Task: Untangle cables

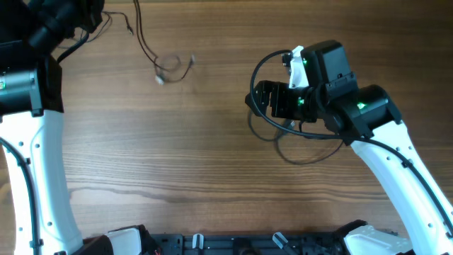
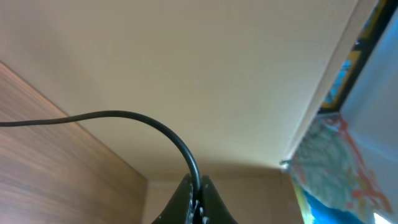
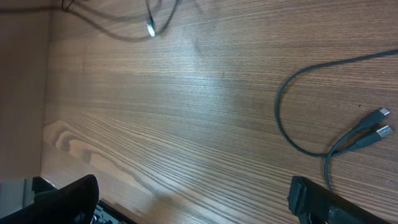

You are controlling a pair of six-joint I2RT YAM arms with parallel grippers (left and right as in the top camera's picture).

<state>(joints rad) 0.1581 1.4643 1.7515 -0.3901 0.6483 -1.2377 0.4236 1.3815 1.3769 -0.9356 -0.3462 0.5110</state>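
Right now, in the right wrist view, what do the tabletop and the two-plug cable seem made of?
Tabletop: wood or wood-look laminate, satin finish; long grain lines and a soft glare patch. Cable: dark, matte rubbery or plastic jacket, judging by its smooth loose loop. Plug ends: pale silvery tips, probably metal, though too small to be sure.

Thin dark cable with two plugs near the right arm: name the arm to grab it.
Right. The right gripper hangs open beside the thin dark two-plug cable; the left gripper is far off, shut on another thin black cable.
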